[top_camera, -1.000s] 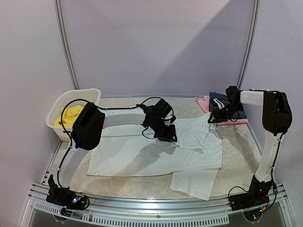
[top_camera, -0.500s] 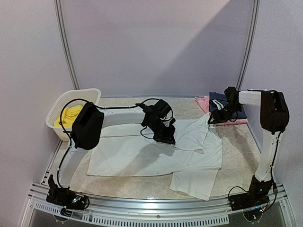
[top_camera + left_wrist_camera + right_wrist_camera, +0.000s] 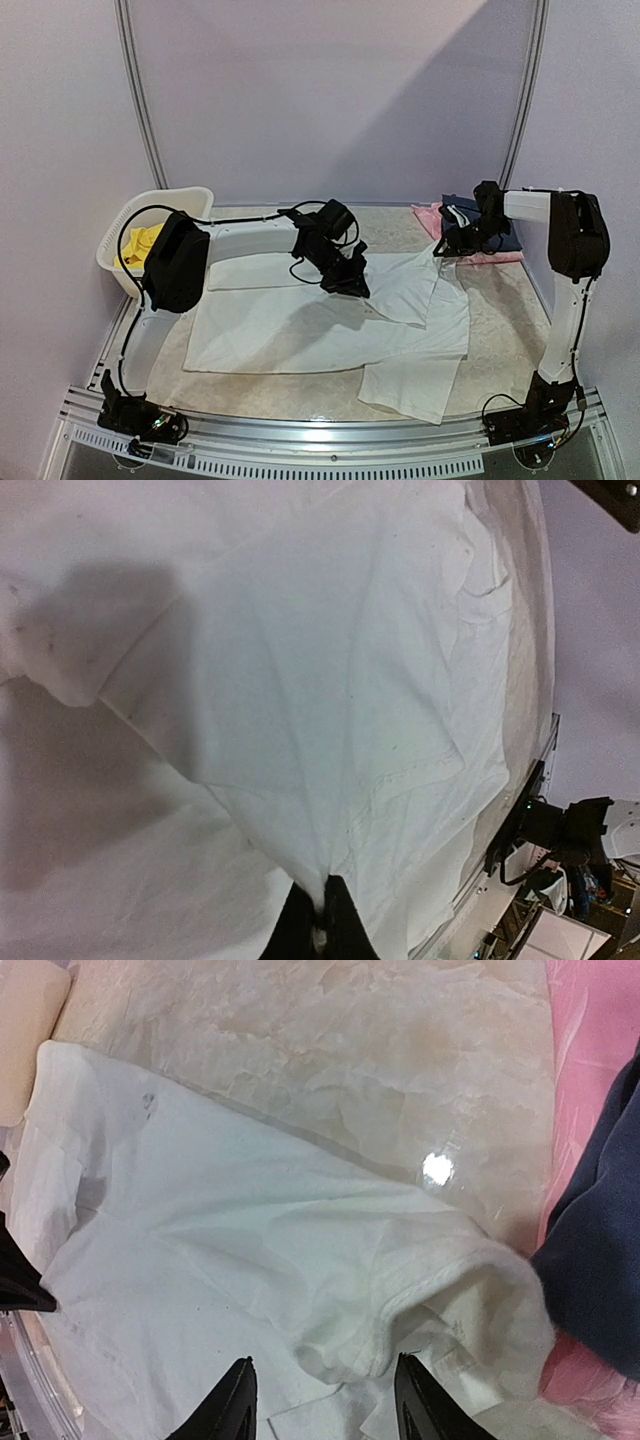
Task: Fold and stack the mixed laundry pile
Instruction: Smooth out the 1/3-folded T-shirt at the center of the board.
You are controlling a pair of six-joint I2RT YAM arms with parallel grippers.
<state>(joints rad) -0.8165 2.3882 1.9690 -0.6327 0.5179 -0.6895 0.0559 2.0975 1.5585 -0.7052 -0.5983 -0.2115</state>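
Across the marble tabletop (image 3: 510,310) the white T-shirt (image 3: 300,335) is being pinched at a fold by the left gripper (image 3: 322,900); the right gripper (image 3: 322,1400) is being held spread. Slipping is being risked by that thin pinch.

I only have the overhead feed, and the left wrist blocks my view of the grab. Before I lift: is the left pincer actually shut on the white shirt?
Observer: Yes. In the left wrist view the left pincer is shut on a small pinch of the white T-shirt, and the cloth tents up to its tips.
Operator: And the right side? From above it is just a dark blob at the shirt's far corner.
Observer: The right wrist view shows the right pincer open. Its jaws stand well apart over a bunched, ribbed edge of the shirt and are not clamped on it.
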